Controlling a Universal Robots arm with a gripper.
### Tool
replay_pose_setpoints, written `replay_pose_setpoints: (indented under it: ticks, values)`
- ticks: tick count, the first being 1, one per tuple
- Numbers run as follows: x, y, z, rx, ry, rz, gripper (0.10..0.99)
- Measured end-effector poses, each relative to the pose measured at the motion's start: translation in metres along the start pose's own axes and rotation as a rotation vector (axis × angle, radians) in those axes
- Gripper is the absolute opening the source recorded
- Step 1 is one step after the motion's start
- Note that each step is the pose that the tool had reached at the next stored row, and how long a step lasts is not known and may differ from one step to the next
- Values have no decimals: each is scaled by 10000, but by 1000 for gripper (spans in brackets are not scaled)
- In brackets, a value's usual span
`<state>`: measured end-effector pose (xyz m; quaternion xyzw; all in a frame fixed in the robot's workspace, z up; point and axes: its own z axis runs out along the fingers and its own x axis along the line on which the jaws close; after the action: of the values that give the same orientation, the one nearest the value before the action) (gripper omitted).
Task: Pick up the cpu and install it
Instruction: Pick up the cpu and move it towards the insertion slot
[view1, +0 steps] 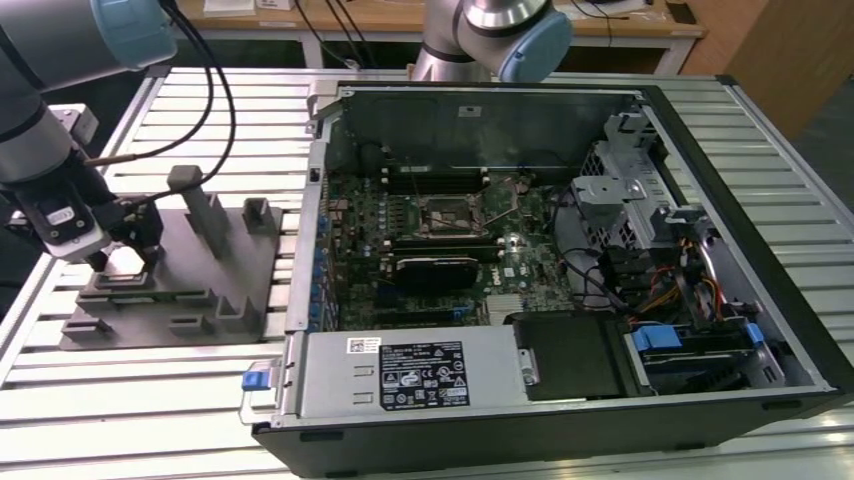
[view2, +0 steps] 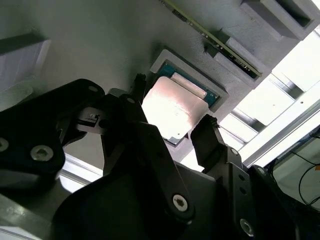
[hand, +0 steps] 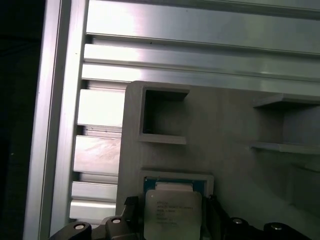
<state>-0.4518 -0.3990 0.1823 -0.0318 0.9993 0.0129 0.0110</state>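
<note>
The cpu (hand: 172, 215), a flat square chip topped in pale silver, lies in a pocket of the grey fixture (hand: 225, 140).

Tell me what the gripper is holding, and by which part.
Cannot be told: the gripper straddles the cpu, which lies in a pocket of the grey fixture, but a grip on its edges isn't clear.

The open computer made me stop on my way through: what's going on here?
A robot arm is working at the grey fixture on the exterior view's left, beside the open computer. Its gripper hangs right over the cpu, which lies flat in its recess in the fixture. The cpu is not yet in the computer.
</note>
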Motion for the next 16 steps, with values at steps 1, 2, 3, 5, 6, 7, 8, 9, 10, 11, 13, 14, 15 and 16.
replay_pose_setpoints:
  ticks: [1,2,3,5,6,7,8,9,10,11,13,14,15,16]
  values:
    - [0,0,-3,-1,1,0,647]
    - [0,0,-4,-7,0,-1,647]
    - [0,-1,-5,-28,1,0,647]
    - [0,-1,-6,-113,-3,0,647]
    - [0,0,-6,-115,-4,2,647]
    - [0,0,-5,-117,-5,2,647]
    - [0,0,-2,-129,-6,3,647]
    - [0,0,-1,-143,-6,4,647]
    - [0,0,-1,-150,-6,5,647]
    - [0,0,-1,-150,-7,7,647]
    - [-1,0,-1,-151,-7,9,647]
    - [-3,-1,-3,-151,-7,9,647]
    - [-5,0,-9,-151,-6,9,647]
    - [-6,0,-17,-151,-6,9,647]
